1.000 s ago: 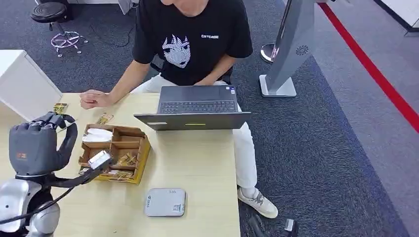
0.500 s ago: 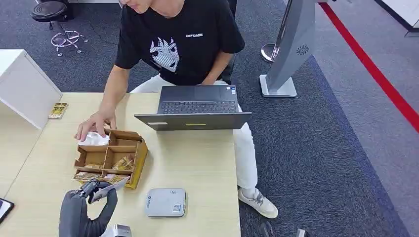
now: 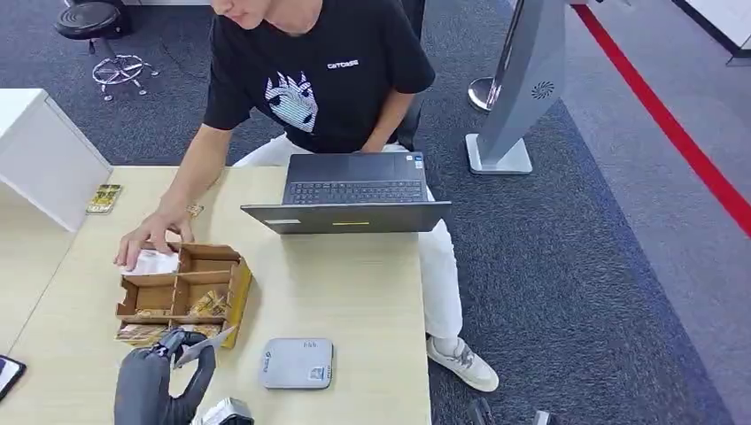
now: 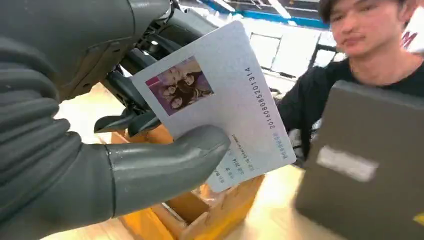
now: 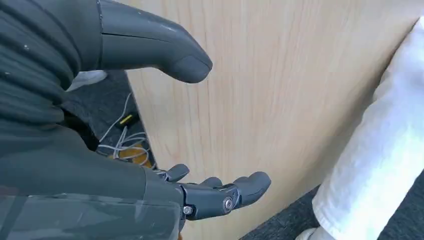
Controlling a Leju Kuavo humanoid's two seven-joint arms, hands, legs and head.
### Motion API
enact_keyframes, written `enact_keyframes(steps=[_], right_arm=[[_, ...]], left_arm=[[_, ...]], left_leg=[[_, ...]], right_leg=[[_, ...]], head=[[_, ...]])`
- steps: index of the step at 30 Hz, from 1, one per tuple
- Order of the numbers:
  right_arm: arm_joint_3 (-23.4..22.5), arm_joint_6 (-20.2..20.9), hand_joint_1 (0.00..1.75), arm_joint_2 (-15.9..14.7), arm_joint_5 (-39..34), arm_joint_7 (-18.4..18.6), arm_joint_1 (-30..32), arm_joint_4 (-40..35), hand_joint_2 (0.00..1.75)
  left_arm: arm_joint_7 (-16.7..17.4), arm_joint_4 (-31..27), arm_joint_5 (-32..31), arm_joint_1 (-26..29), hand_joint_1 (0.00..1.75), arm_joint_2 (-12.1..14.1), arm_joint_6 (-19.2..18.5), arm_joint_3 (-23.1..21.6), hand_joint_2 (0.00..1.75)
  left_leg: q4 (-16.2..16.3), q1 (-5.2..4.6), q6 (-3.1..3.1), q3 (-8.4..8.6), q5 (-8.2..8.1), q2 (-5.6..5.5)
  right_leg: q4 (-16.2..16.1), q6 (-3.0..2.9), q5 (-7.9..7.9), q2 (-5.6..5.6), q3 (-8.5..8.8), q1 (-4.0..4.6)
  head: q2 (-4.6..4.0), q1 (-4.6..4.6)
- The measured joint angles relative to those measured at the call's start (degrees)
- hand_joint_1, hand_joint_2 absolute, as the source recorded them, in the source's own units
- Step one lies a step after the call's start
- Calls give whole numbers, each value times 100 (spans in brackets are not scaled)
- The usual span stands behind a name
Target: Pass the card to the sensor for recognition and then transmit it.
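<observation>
Fingers (image 4: 127,107) and thumb of our left hand (image 3: 159,381) pinch the card (image 4: 220,100), photo side toward the wrist camera. Half a second ago the hand sat about here; a second ago it was raised left of the box (image 3: 181,292). Card now hovers just beside the sensor (image 3: 297,362), not over it. The person's hand (image 3: 146,241) has dragged the box leftward. We judge the scan comes next. Right hand (image 5: 150,150) open, holding nothing.

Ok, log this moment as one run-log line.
left hand: pinches card | right hand: empty | card short of sensor | person's hand at box
</observation>
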Motion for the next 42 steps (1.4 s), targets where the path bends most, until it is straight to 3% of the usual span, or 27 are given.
enact_keyframes(steps=[4,7,11,13,24,37,42], right_arm=[[129,-31,0,-4,72,-33,-26,48,175],[175,-48,0,-9,70,-66,-37,85,175],[295,-83,0,-20,129,-79,-67,164,175],[363,-109,0,-26,142,-96,-89,217,175],[579,-142,0,-44,140,-111,-139,367,175],[590,-140,0,-48,138,-111,-142,391,175],[599,-122,0,-55,124,-111,-141,404,175]], left_arm=[[579,643,-849,-399,175,275,341,-260,175],[666,966,-930,-565,175,402,424,-376,175],[1169,1309,-1705,-790,175,638,450,-571,175],[1258,1500,-1837,-948,175,756,478,-675,175],[1190,1833,-1990,-1289,175,854,533,-1099,175],[1182,1868,-1992,-1303,175,859,539,-1235,175],[1007,1851,-1898,-1299,175,870,577,-1311,175]], left_leg=[[0,0,1,0,4,0],[0,0,2,0,4,0],[0,0,2,-1,3,0],[0,0,2,0,3,-1],[1,0,2,-1,3,0],[1,0,1,-1,3,0],[1,0,1,0,3,0]], right_leg=[[2,-1,2,2,2,0],[2,-1,3,4,2,0],[2,-1,3,3,0,0],[2,-1,3,3,0,0],[2,-1,3,4,0,0],[2,-1,3,4,0,0],[2,-1,3,4,0,0]], head=[[0,0],[0,2],[0,0],[0,0],[0,0],[0,2],[0,0]])
